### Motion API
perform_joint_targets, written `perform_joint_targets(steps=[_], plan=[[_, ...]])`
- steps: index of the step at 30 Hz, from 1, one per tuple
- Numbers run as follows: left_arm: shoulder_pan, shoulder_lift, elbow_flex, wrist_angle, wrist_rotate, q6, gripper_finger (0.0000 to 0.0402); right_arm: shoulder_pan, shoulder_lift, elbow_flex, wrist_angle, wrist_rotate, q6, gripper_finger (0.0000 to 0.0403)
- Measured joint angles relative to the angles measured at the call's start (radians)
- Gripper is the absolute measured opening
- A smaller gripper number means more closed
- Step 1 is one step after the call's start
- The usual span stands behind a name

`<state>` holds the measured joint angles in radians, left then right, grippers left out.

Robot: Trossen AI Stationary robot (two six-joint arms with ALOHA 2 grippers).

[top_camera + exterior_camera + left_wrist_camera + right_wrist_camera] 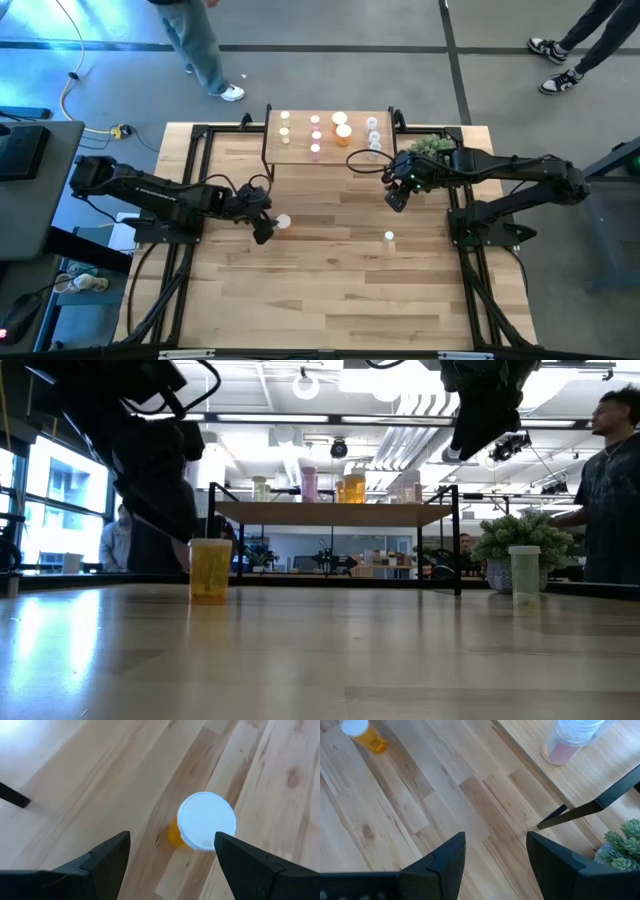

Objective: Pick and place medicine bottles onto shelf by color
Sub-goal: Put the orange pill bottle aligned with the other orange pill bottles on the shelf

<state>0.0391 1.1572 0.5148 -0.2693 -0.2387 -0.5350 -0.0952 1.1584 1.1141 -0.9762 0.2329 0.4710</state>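
An orange medicine bottle (206, 821) with a white cap stands upright on the tabletop left of centre (283, 222). My left gripper (172, 845) is open just on its left, slanting down; the bottle shows past the fingertips, nearer one finger, and I see no touch. A pale bottle (389, 237) stands upright on the tabletop right of centre (524, 572). The shelf (330, 150) at the far middle carries several bottles, yellowish, pink, orange and clear. My right gripper (397, 197) hangs open and empty high above the table, near the shelf's right near corner.
A small green plant (432, 147) sits right of the shelf, beside my right arm. The shelf's black legs (590, 807) stand near my right gripper. Bare tabletop (330, 290) fills the near half. People stand on the floor beyond the far edge.
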Motion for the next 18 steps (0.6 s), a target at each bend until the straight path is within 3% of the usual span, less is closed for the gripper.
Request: perform_joint_targets(steps=[13,18], plan=[[0.000,-0.027,0.002,-0.026,-0.004,0.028,0.0280,0.000,0.000,0.000,0.053,-0.002,0.028,0.0201],[0.000,-0.065,0.003,-0.056,-0.007,0.042,0.0280,0.000,0.003,0.000,0.107,-0.088,0.026,0.0201]])
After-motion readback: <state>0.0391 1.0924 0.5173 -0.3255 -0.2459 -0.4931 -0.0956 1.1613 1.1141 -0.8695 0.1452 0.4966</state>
